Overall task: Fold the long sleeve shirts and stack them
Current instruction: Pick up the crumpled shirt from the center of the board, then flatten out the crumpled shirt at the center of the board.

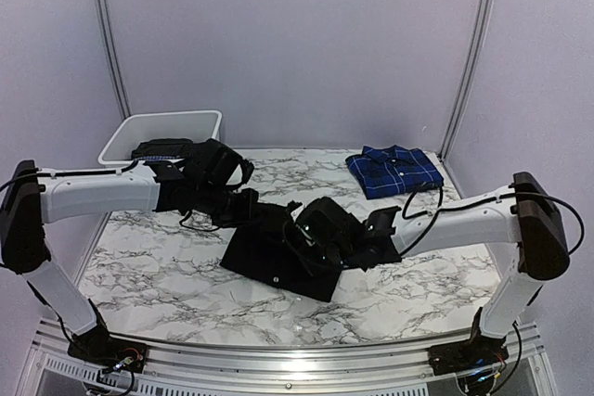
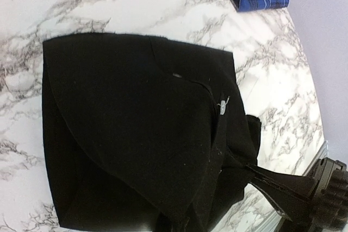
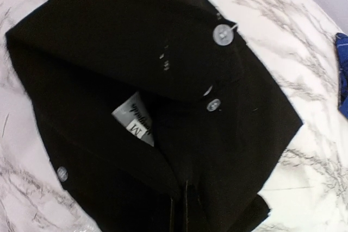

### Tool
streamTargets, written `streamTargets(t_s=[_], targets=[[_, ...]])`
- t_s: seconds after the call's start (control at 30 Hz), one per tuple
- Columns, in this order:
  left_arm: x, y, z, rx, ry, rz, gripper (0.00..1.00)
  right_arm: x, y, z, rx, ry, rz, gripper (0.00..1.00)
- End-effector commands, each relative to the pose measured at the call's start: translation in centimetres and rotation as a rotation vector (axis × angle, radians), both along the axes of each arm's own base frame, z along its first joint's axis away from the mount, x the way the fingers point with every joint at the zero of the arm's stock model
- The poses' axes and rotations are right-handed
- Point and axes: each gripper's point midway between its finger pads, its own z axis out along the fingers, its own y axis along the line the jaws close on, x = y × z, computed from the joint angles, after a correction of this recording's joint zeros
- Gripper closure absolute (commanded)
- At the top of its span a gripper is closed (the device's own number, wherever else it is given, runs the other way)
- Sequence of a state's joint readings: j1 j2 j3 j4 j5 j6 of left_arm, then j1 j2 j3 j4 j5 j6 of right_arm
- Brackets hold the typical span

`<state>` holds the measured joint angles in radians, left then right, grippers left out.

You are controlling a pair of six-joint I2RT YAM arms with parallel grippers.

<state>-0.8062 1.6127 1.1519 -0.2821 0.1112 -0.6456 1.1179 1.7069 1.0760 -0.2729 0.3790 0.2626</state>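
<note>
The right hand (image 1: 308, 234) seems pinched shut on the black shirt (image 1: 269, 266) at its 2 o'clock edge, probably to carry a fold across. The left hand (image 1: 251, 210) hovers at 11 o'clock, and it is shut. The plaid shirt (image 1: 394, 172) lies folded at the surface's (image 1: 167, 257) 1 o'clock, likely the stack's base.

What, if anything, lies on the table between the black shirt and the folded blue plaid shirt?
Nothing visible: only bare marble table separates the black shirt from the blue plaid shirt at the far right. The right arm reaches over part of that stretch.
</note>
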Motion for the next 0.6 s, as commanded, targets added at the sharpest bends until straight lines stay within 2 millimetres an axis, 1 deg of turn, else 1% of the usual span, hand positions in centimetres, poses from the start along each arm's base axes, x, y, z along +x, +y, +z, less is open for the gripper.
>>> streamTargets(t_s=[0.0, 0.1, 0.2, 0.23, 0.27, 0.33, 0.37, 0.4, 0.43, 0.5, 0.53, 0.57], targets=[[4.6, -1.2, 1.8, 0.024, -0.136, 0.079, 1.00, 7.9, -2.7, 4.2, 0.017, -0.114, -0.217, 1.00], [8.5, -1.8, 2.5, 0.022, -0.203, 0.160, 1.00, 13.0, -3.3, 6.2, 0.023, -0.196, -0.284, 1.00], [12.1, -2.1, 2.3, 0.013, -0.220, 0.236, 1.00, 18.3, -4.1, 6.5, -0.001, -0.246, -0.356, 1.00], [13.3, -2.3, 2.6, 0.004, -0.228, 0.248, 0.89, 20.0, -4.5, 6.2, -0.011, -0.256, -0.382, 1.00], [14.0, -2.5, 2.4, 0.007, -0.231, 0.250, 0.65, 21.6, -4.9, 5.9, -0.017, -0.260, -0.398, 1.00], [14.9, -2.5, 2.3, 0.015, -0.240, 0.250, 0.31, 24.4, -5.5, 4.9, -0.026, -0.251, -0.417, 1.00], [15.0, -2.4, 2.2, 0.027, -0.247, 0.247, 0.20, 25.5, -5.6, 3.6, -0.040, -0.235, -0.422, 1.00], [15.1, -1.9, 2.2, 0.044, -0.256, 0.253, 0.11, 26.9, -5.8, 3.6, -0.030, -0.234, -0.429, 1.00], [15.1, -1.3, 2.1, 0.056, -0.257, 0.262, 0.06, 27.8, -6.0, 3.2, -0.029, -0.224, -0.436, 1.00], [14.7, 0.3, 1.7, 0.069, -0.241, 0.283, 0.02, 29.4, -6.6, 2.6, -0.028, -0.201, -0.450, 1.00], [14.3, 1.2, 2.0, 0.067, -0.242, 0.291, 0.01, 30.1, -6.9, 2.5, -0.018, -0.190, -0.454, 1.00], [13.8, 1.9, 1.9, 0.073, -0.238, 0.292, 0.01, 30.6, -6.9, 2.7, -0.011, -0.191, -0.455, 1.00]])
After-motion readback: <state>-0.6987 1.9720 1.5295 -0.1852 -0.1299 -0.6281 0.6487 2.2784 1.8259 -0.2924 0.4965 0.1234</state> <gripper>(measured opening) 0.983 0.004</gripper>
